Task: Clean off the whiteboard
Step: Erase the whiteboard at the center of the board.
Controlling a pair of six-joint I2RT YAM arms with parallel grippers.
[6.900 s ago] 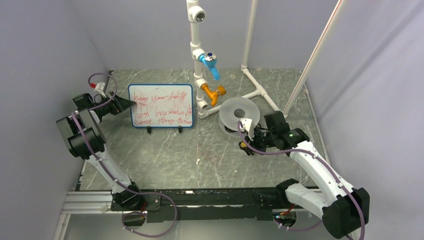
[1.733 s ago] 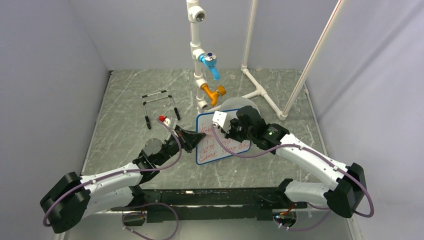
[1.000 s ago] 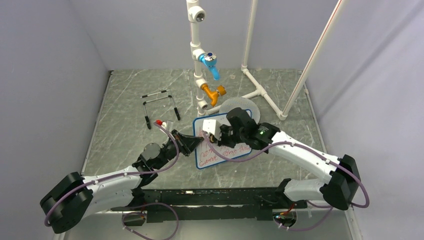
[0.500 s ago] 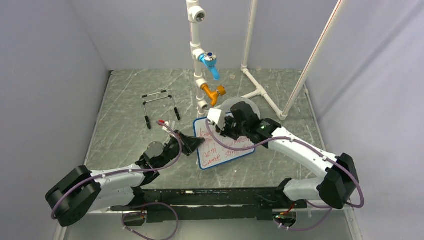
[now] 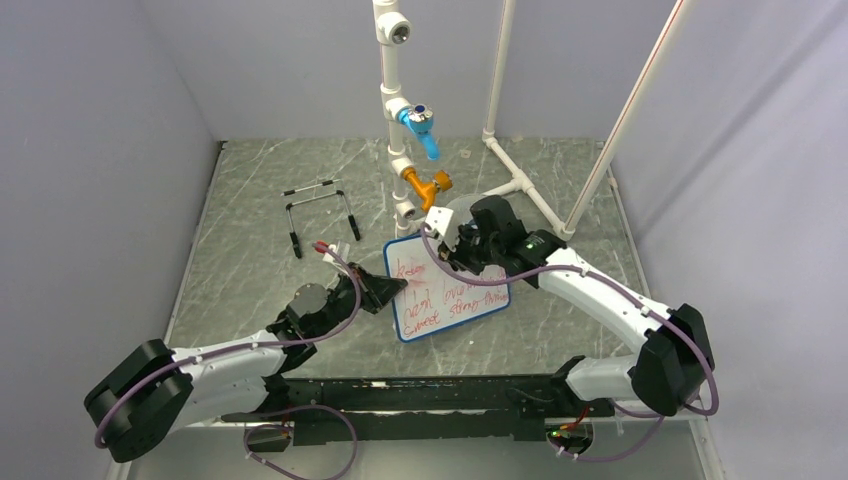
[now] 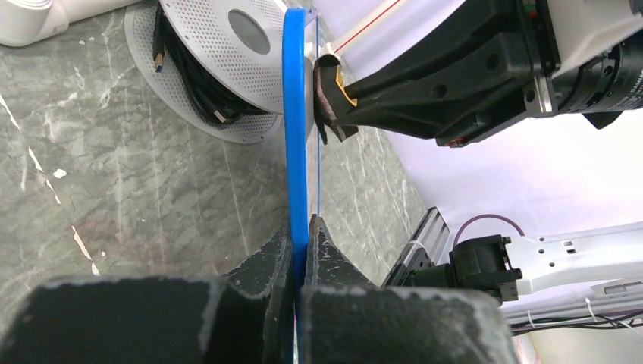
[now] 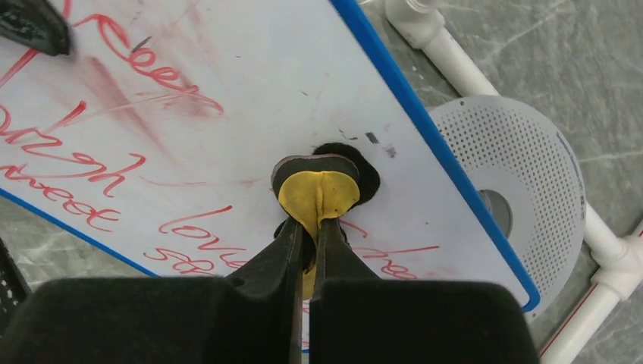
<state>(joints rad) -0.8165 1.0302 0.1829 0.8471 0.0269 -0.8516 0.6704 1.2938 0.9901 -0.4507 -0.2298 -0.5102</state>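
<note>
While left gripper (image 6: 301, 231) pinches the whiteboard (image 5: 450, 300) by its left edge, tilted over mid-table, right gripper (image 7: 309, 227) is clamped on a yellow pad (image 7: 317, 189) pressed near the far edge. Red writing (image 7: 83, 171) lies leftward and nearer along the long axis, so I'd wipe that way.

The small flat white board with a thin blue rounded-corner frame (image 5: 447, 300) stands tilted just in front of the perforated grey disc (image 7: 515, 163). Red handwriting covers it, smeared pink at the top.
</note>
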